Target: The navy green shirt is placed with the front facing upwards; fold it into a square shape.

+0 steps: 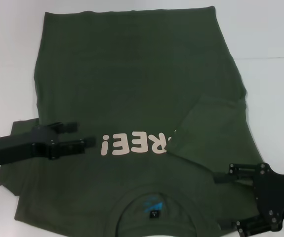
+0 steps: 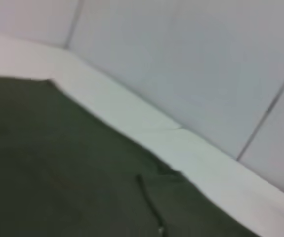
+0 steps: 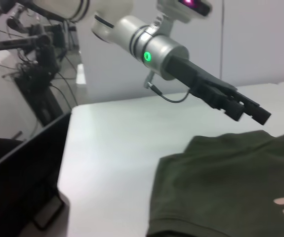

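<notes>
Nearest you in the head view, the right gripper (image 1: 221, 202) sat low at the right edge over the shirt's shoulder area, its two fingers spread wide apart, one finger (image 1: 240, 170) up by the folded-in sleeve and the other down near the frame's bottom edge; you couldn't tell if either touched cloth. The navy green shirt (image 1: 142, 89) lay flat on the white table (image 1: 275, 84), front up, collar (image 1: 154, 207) with its blue neck label closest to the robot and the hem at the far end. Its right sleeve (image 1: 206, 131) was folded inward over the chest, covering the start of the cream lettering (image 1: 132, 144), so you read only "REE!" upside down. The left sleeve still lay out flat. The left gripper (image 1: 80, 134) hung over the shirt's left chest just beside the lettering, fingers parted with nothing between them; the right wrist view showed it (image 3: 253, 111) above the cloth, not touching. The left wrist view showed only shirt fabric (image 2: 58, 173), table edge and wall.
</notes>
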Controlling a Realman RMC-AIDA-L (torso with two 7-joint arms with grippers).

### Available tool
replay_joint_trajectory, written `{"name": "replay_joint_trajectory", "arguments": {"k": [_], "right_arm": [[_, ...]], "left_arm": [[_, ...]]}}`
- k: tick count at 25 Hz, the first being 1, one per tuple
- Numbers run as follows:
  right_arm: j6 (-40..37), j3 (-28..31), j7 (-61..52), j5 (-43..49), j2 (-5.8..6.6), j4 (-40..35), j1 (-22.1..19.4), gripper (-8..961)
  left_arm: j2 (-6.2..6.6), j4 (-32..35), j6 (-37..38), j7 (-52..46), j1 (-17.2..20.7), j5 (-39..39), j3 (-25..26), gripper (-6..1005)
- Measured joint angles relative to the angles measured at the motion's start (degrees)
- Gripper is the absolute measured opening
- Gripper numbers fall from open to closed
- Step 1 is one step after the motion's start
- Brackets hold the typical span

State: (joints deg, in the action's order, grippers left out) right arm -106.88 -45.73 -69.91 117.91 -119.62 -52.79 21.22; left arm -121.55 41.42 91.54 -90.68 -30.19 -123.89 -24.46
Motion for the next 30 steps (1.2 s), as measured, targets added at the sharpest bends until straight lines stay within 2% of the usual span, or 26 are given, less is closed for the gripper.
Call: {"name": "replay_joint_trajectory", "arguments": {"k": [7,13,14,16,21,25,30], "right_arm": [[1.20,0.41,2.85,0.05,-0.03,2.97,-0.06,923],[2.98,0.46,3.08,-0.07,-0.06,4.10,0.56,918],[3.35,0.41,3.10,-0.04,-0.06,4.36,0.67,917],[3.94,0.22,3.14,-0.01,-0.13,4.69,0.77,916],[4.89,0.31,4.41,-0.08,-0.18,6.32,0.96,917],[5.06,0.32,4.71,-0.10,-0.17,6.73,1.15,915],[5.10,0.40,4.71,-0.14,-0.17,6.73,1.22,916]], "left_arm": [[-1.46,13.39,-1.92,-18.70,3.70,-6.10,-0.33,933],[-1.62,26.59,0.46,-37.74,4.98,-13.09,-0.18,932],[-1.62,26.59,0.46,-37.74,4.98,-13.09,-0.18,932],[-1.53,30.79,0.47,-46.35,4.93,-18.15,-0.14,932],[-1.19,31.45,0.58,-53.02,3.65,-24.40,-1.14,931],[-1.35,31.41,0.00,-58.98,2.78,-31.12,-5.25,930],[-1.58,31.32,-1.03,-63.36,2.17,-35.50,-9.10,929]]}}
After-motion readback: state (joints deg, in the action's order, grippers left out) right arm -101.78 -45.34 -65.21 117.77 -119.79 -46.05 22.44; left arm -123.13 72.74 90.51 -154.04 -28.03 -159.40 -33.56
